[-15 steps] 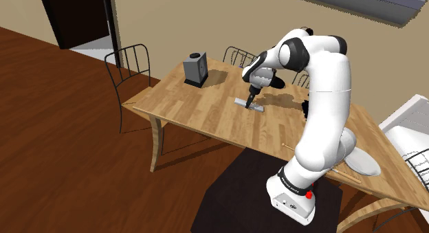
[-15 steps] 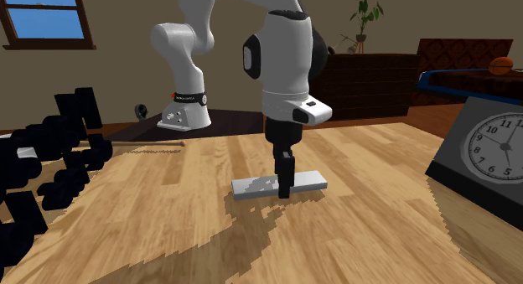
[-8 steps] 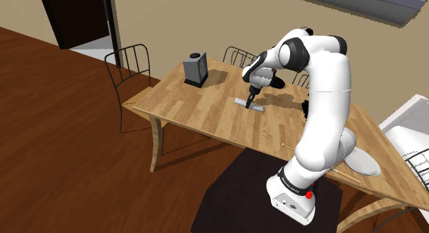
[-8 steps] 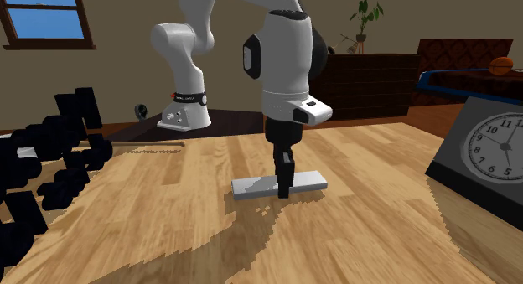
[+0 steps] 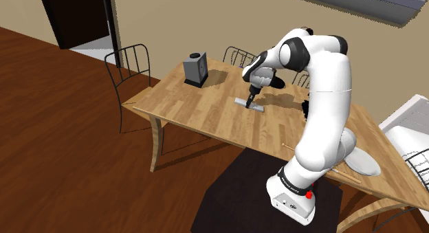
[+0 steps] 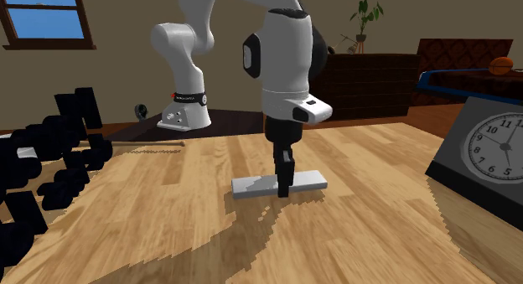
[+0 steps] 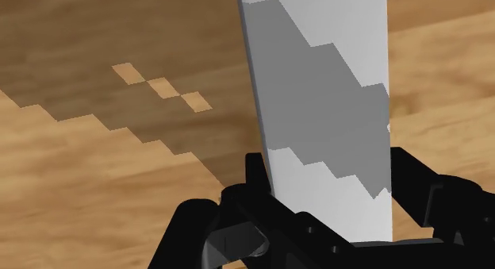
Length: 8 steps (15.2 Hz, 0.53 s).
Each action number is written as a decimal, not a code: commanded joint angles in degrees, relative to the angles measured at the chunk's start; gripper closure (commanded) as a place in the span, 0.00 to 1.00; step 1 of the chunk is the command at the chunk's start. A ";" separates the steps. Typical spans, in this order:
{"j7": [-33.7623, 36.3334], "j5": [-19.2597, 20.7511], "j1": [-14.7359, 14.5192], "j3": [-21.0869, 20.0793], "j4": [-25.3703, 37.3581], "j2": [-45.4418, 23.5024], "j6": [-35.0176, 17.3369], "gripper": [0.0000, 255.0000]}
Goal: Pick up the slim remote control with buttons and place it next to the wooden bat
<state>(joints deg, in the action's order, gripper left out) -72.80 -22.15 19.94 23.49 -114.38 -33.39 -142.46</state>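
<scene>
Jaws clenched on the remote (image 7: 325, 109) — my gripper (image 7: 329, 192) points straight down, and its two black fingers (image 7: 255, 184) press against the long edges of that slim slab, drawn plain grey-white. The remote lies flat on the wooden table (image 5: 199, 108), about midway along the top, with my shadow falling across it and the boards beside it. Well apart from it, toward the shoulder view's left, a dark boxy clock (image 5: 196, 68) stands upright near the table's far corner. A wire-backed chair (image 5: 130, 67) is drawn up at that end. The bat (image 5: 344, 173) is a thin wooden stick lying along the table's near edge at the shoulder view's lower right. My own arm hides its middle, and it is well apart from the remote. A shallow white dish (image 5: 364, 163) sits just beside the bat's end — whether they touch, or whether anything lies in the dish, I cannot tell. My dark stand (image 5: 240, 197) is set against that same near edge. Blocky black shapes (image 6: 59, 157) crowd the second exterior view's left.
</scene>
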 commanded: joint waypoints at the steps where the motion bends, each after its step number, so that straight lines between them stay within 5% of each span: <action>1: 0.38 0.54 -0.35 0.47 -0.15 0.91 0.77 1.00; 8: 2.09 3.14 -1.88 2.52 -0.56 5.14 4.36 1.00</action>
<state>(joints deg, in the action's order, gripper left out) -71.09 -19.50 18.46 25.66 -114.64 -29.13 -138.62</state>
